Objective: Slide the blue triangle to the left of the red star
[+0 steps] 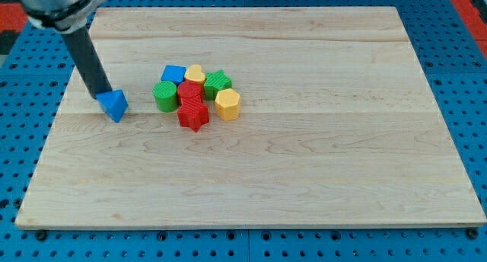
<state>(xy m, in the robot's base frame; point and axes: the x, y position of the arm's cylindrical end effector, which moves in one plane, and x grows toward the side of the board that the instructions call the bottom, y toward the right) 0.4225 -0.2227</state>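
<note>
The blue triangle [114,105] lies on the left part of the wooden surface [304,178], apart from the cluster of blocks near the middle. My tip [100,93] sits right against the triangle's upper-left edge, touching it or very nearly so; the rod slopes up from there toward the view's top left. The end effector is only this plain rod, with nothing to open or close and nothing held: it can only press against a block's side.

The red star [193,116] is at the bottom of the cluster, well to the view's right of the triangle. Just above it is a second red block [189,93] whose shape I cannot make out. Around these are a green block [164,95] on the left, a blue block [173,74] and a yellow block [195,73] at the top, another green block [218,83] on the upper right, and a yellow hexagonal block [227,103] on the right.

By my judgement the step in hand is the push itself: the tip is placed behind the triangle, on the side away from the star. The triangle is already on the star's left but some way off, so the next move calls for a short, steady slide toward the view's right and slightly down. It should stop beside the star, and pass below the left green block, so the cluster is not disturbed.
</note>
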